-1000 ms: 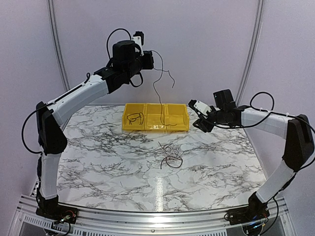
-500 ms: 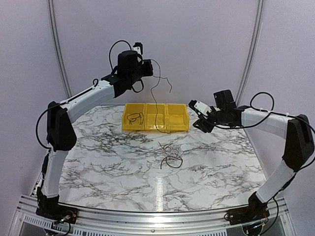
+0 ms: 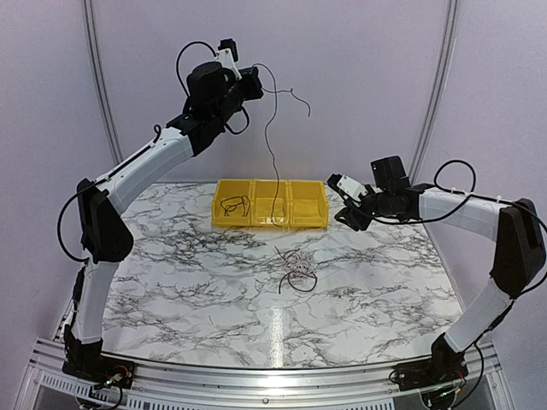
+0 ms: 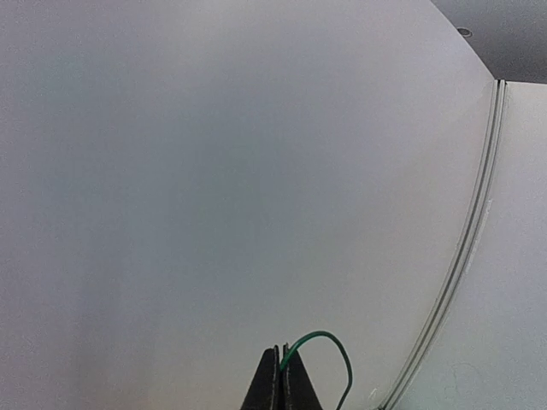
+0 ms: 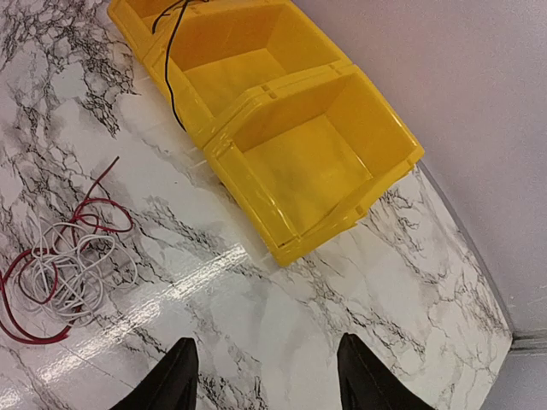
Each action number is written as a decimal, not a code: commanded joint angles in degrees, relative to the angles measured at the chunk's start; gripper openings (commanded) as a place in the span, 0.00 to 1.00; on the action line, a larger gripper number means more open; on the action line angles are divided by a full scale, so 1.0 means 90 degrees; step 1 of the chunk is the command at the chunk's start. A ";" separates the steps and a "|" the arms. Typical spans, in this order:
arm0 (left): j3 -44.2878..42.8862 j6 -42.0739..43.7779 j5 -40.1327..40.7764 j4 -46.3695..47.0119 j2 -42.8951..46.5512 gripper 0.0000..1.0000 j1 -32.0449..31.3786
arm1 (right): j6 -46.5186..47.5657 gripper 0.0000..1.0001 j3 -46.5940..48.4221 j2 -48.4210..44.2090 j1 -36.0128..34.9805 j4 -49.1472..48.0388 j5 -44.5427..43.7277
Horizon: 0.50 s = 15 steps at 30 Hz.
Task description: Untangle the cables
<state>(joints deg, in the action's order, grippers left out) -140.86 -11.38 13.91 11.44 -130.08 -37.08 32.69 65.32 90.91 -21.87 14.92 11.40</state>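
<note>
High above the table's back, my left gripper [image 3: 255, 79] [image 4: 282, 350] is shut on a thin wire [image 3: 270, 145], which looks green [image 4: 340, 343] in the left wrist view. That wire hangs straight down, its lower end dangling at the yellow bin's [image 3: 256, 224] middle compartment. A tangle of cables [image 3: 298, 270] lies on the marble table, with red and pale loops [image 5: 60, 269] bunched together. One dark wire [image 3: 232, 205] lies in the bin's left compartment. To the right of the bin, my right gripper [image 3: 345, 210] [image 5: 265, 340] hovers open and holds nothing.
The yellow bin [image 5: 282, 94] has three compartments and stands at the table's back centre; its right compartment holds nothing. A curved pale wall rises right behind the table [image 3: 171, 282]. The hanging wire [image 5: 169, 73] crosses in front of the bin in the right wrist view.
The left arm has swung its gripper higher and a little left, lifting the held wire so it hangs longer above the bin. The right arm has not moved.
</note>
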 commanded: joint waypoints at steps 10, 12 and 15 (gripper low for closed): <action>0.0310 -0.0396 -0.0330 0.0399 0.0068 0.00 0.0263 | -0.0098 0.56 0.0008 0.0105 0.0085 -0.0122 0.0024; 0.0848 -0.0624 -0.0599 0.0389 0.0289 0.00 0.0223 | -0.0103 0.56 0.0007 0.0100 0.0095 -0.0124 0.0037; 0.1921 -0.0756 -0.0819 0.0362 0.0795 0.00 0.0043 | -0.0092 0.56 0.0007 0.0076 0.0106 -0.0127 0.0057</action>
<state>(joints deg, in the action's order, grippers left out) -132.73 -15.16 10.87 14.26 -128.22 -34.76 32.60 65.32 91.55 -21.76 14.92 11.49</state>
